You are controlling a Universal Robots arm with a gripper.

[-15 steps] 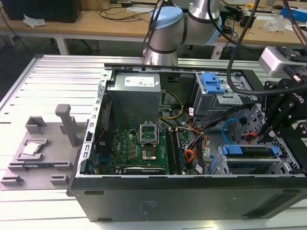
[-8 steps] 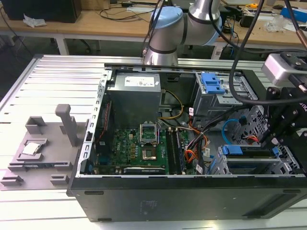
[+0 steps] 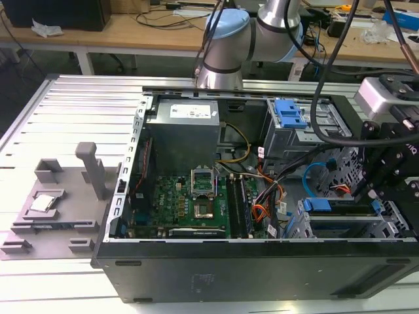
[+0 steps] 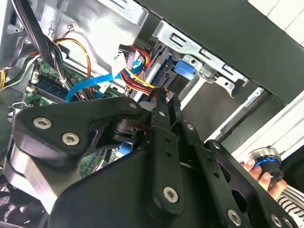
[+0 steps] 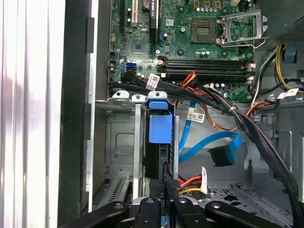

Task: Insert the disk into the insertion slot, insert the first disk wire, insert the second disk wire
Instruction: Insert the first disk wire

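Closest to the lens in both wrist views, the black end effector (image 5: 167, 186) is closed on the small dark plug of the first disk wire (image 5: 191, 181). The wire's orange-red strands trail off to one side. The plug sits right at the exposed end of the disk (image 5: 160, 127). The disk already stands in the insertion slot (image 5: 118, 142), at the corner of the case (image 3: 262, 268) towards the exterior view's right. Whether the plug is seated cannot be told. The second disk wire (image 5: 209, 145) loops loose just beside the disk, its plug unconnected. To do this step well, I judge the plug should stay square to the disk's end and go straight in, with the strands kept clear. Count: one disk, one slot, two wires, one end effector.
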